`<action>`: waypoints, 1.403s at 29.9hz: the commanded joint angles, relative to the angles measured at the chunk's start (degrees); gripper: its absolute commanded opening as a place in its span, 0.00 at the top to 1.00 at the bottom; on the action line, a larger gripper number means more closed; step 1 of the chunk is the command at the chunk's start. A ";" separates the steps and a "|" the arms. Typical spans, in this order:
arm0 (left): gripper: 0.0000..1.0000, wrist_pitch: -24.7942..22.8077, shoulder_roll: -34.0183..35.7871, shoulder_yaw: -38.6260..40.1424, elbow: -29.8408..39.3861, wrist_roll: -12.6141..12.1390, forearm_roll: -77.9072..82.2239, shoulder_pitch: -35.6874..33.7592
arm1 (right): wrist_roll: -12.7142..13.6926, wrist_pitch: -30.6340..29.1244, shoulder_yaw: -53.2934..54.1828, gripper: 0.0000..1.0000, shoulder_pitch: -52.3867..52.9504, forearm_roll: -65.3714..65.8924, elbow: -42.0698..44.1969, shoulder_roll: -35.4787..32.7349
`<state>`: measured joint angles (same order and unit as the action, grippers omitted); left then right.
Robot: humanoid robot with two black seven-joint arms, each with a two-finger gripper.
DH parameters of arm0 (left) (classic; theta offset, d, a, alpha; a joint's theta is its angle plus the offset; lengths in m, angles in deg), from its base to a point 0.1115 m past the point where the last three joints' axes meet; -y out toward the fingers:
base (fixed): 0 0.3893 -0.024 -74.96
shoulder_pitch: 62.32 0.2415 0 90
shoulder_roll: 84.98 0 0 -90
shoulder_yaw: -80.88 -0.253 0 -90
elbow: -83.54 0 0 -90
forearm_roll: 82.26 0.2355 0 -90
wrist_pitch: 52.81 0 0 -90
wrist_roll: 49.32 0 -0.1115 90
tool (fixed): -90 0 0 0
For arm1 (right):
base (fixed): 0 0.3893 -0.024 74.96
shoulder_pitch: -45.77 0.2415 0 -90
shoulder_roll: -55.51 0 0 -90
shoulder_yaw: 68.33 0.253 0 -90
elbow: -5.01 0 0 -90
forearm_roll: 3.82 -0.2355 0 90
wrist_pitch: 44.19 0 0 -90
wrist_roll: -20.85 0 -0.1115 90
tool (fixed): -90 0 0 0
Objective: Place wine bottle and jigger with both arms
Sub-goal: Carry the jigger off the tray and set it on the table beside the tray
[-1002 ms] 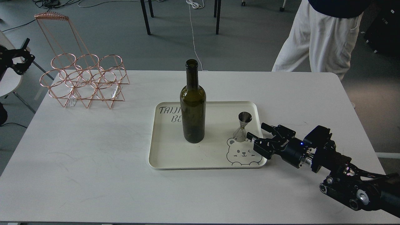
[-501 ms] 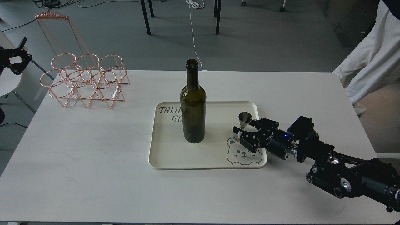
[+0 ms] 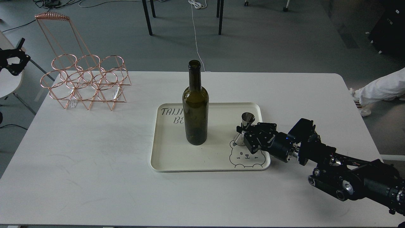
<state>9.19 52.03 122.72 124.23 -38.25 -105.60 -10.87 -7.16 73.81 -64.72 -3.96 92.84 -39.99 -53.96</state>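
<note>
from the head view: the small shiny steel hourglass jigger stands upright on the cream rectangular tray, by the tray's right edge, long axis vertical. the right gripper comes in low from the right and sits right at the jigger's waist, fingers either side and looking closed in on it, so i'd call that a grip, though it's dark in there. the tall dark olive-green glass wine bottle stands upright mid-tray, well left of that gripper. the left gripper is way off at the far left edge, too small to tell if it's wide or narrow. right arm is clearly nearer both. tray lettering reads "taiji" and "be", rest hidden by the bottle, plus a bear face drawing. copper wire rack back left.
</note>
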 commanded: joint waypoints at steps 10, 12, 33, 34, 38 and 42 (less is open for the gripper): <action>0.01 0.00 1.25 0.09 0.00 -0.09 -0.04 -0.04 | 0.01 0.00 9.49 0.95 0.42 -1.04 -0.62 -11.90; 0.01 0.00 1.34 0.09 0.09 -0.09 -0.04 -0.04 | 0.01 0.00 10.46 0.95 -1.41 -1.47 -0.36 -13.92; 0.01 0.00 1.69 -0.18 0.62 -0.09 0.05 -0.04 | 0.01 0.00 10.73 0.83 -12.85 -15.36 2.37 -17.98; 0.01 0.00 1.69 -0.18 0.53 -0.09 0.05 -0.04 | 0.01 0.00 10.72 0.83 -12.85 -15.36 2.37 -17.89; 0.01 0.00 1.78 -0.09 0.53 -0.09 0.05 -0.13 | 0.01 0.00 10.72 0.71 -12.85 -15.36 1.93 -18.24; 0.01 0.00 1.78 0.00 0.53 -0.09 0.05 -0.13 | 0.01 0.00 10.72 0.54 -12.85 -15.36 1.67 -18.59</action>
<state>9.19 53.73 122.62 124.80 -38.34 -105.56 -11.01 -7.15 73.73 -54.08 -16.86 77.49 -38.20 -72.27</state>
